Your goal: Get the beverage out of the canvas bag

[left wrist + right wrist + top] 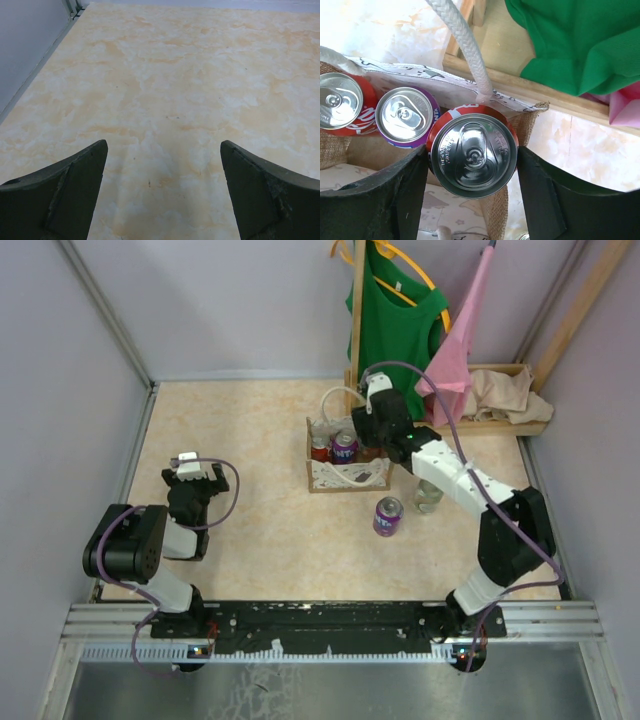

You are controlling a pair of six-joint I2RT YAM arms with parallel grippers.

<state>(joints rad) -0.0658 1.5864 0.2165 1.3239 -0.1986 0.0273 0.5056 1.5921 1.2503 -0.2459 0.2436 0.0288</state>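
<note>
The canvas bag, beige with white rope handles and a patterned band, stands mid-table. In the right wrist view its rim shows, with a red can and a purple can standing inside. My right gripper is shut on a third can, red, held raised at the bag's right end, its top nearer the camera than the others. In the top view the right gripper sits over the bag's right side. My left gripper is open and empty above bare table, far left.
A purple can stands on the table in front of the bag, a clear bottle beside it. A wooden rack at the back right holds a green shirt, pink cloth and tan cloth. Grey walls enclose the table.
</note>
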